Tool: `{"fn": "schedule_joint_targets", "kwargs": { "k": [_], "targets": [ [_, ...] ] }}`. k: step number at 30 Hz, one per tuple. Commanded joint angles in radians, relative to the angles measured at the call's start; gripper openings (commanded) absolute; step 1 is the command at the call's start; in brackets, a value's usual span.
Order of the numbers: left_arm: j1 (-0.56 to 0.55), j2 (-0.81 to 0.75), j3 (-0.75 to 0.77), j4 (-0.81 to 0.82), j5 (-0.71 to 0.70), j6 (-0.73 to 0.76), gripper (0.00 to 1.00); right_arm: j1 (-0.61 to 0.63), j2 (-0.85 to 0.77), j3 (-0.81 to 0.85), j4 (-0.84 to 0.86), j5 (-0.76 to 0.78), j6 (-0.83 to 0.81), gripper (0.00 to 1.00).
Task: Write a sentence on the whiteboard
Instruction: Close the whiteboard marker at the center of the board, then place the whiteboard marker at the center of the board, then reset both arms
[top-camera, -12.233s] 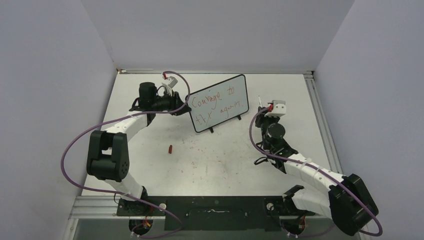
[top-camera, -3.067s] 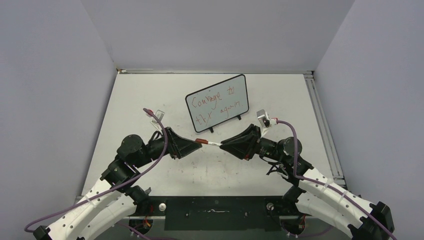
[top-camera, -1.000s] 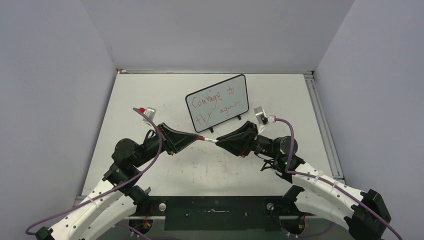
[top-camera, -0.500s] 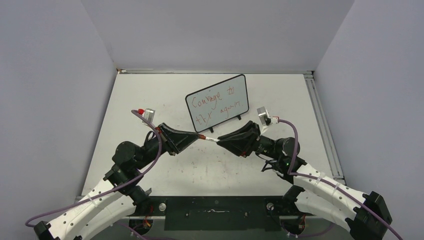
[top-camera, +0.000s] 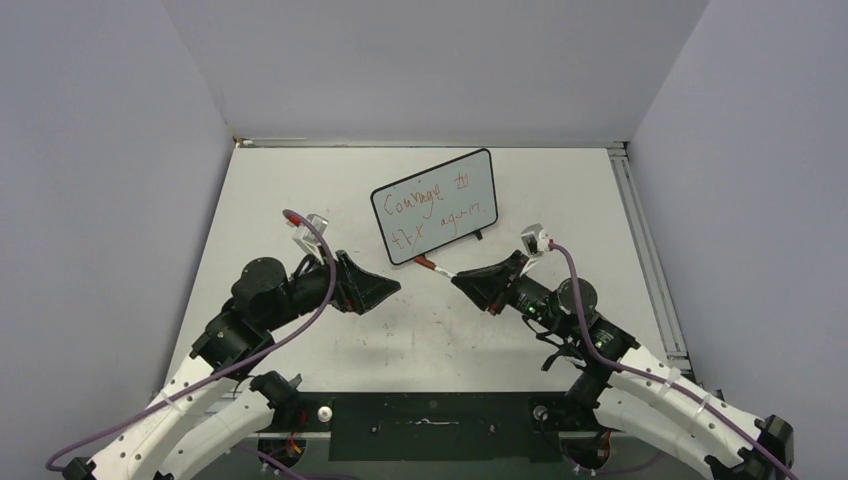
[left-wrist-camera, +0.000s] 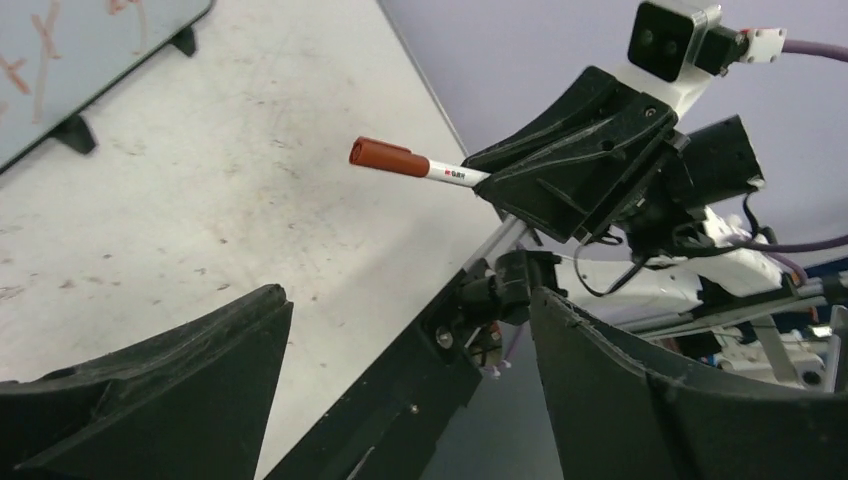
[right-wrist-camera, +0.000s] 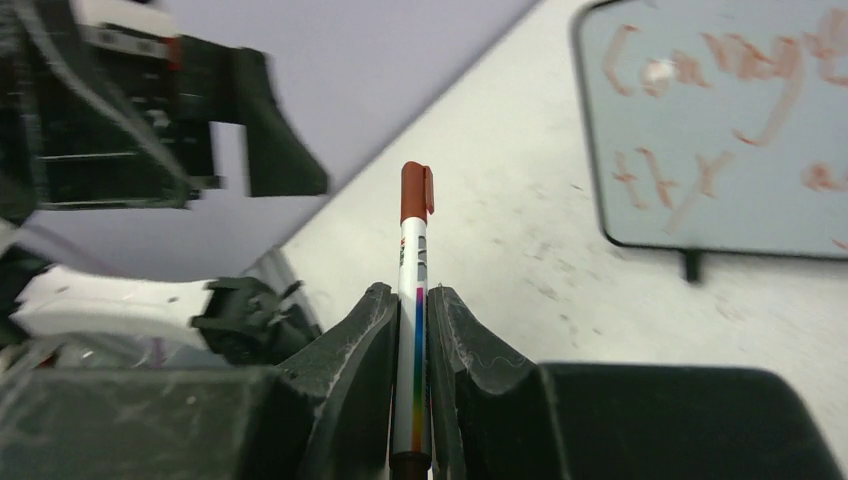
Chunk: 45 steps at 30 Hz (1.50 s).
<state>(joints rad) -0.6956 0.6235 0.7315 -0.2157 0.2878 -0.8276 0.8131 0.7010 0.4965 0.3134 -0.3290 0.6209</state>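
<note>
The whiteboard stands upright at the back middle of the table, and the sentence runs across it in two lines of thin red writing. My right gripper is shut on a white marker whose red cap points at the board's lower left foot. In the right wrist view the board fills the upper right. My left gripper is open and empty, apart from the cap and to its left. From the left wrist, the capped marker sticks out of the right gripper.
Faint red smudges mark the white table. A black base plate runs along the near edge and a metal rail along the right. Grey walls close in on three sides. Purple cables loop over both arms.
My left gripper has opened and let go of the marker's capped end. The right gripper has carried the capped marker a little right and toward the whiteboard.
</note>
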Motion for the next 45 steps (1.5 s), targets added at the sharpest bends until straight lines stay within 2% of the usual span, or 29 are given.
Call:
{"fn": "schedule_joint_targets", "kwargs": {
  "k": [1,5,8,11,14,17,23,24,27,29,31,33,35,40,45],
  "targets": [
    [0.063,-0.034,0.112,-0.227,-0.041,0.187,0.89,0.0,-0.08,0.037,-0.378,0.401,-0.047,0.05],
    [0.122,0.03,0.137,-0.281,-0.048,0.298,0.93,0.0,-0.083,0.012,-0.53,0.696,0.023,0.05],
    [0.213,0.147,0.156,-0.318,-0.032,0.382,0.93,-0.005,-0.048,-0.036,-0.498,0.788,-0.008,0.06],
    [0.316,0.199,0.154,-0.289,-0.048,0.425,0.93,-0.025,0.039,-0.052,-0.467,0.877,-0.004,0.06],
    [0.415,0.224,0.158,-0.251,-0.058,0.479,0.93,-0.095,0.149,-0.069,-0.378,0.844,-0.037,0.05],
    [0.484,0.249,0.152,-0.242,-0.09,0.528,0.93,-0.204,0.246,-0.104,-0.256,0.745,-0.053,0.05],
    [0.502,0.171,0.019,-0.159,-0.203,0.597,0.93,-0.335,0.419,-0.109,-0.158,0.694,-0.077,0.11],
    [0.503,0.159,0.017,-0.167,-0.219,0.609,0.93,-0.344,0.437,-0.105,-0.156,0.688,-0.077,0.13],
    [0.504,0.121,0.007,-0.171,-0.293,0.617,0.94,-0.358,0.456,-0.097,-0.157,0.68,-0.077,0.36],
    [0.504,0.107,0.004,-0.171,-0.324,0.616,0.94,-0.36,0.439,-0.091,-0.169,0.683,-0.076,0.55],
    [0.504,0.095,0.0,-0.168,-0.347,0.616,0.95,-0.362,0.406,-0.085,-0.192,0.697,-0.078,0.81],
    [0.503,0.086,-0.001,-0.167,-0.37,0.615,0.97,-0.364,0.367,-0.073,-0.222,0.712,-0.09,0.98],
    [0.503,0.072,-0.001,-0.162,-0.415,0.603,0.96,-0.364,0.327,-0.054,-0.264,0.723,-0.121,0.9],
    [0.503,0.014,0.017,-0.153,-0.53,0.523,0.96,-0.364,0.244,0.029,-0.418,0.813,-0.171,0.9],
    [0.504,-0.043,0.009,-0.141,-0.57,0.516,0.96,-0.362,0.117,0.071,-0.459,0.822,-0.264,0.9]
  ]
}}
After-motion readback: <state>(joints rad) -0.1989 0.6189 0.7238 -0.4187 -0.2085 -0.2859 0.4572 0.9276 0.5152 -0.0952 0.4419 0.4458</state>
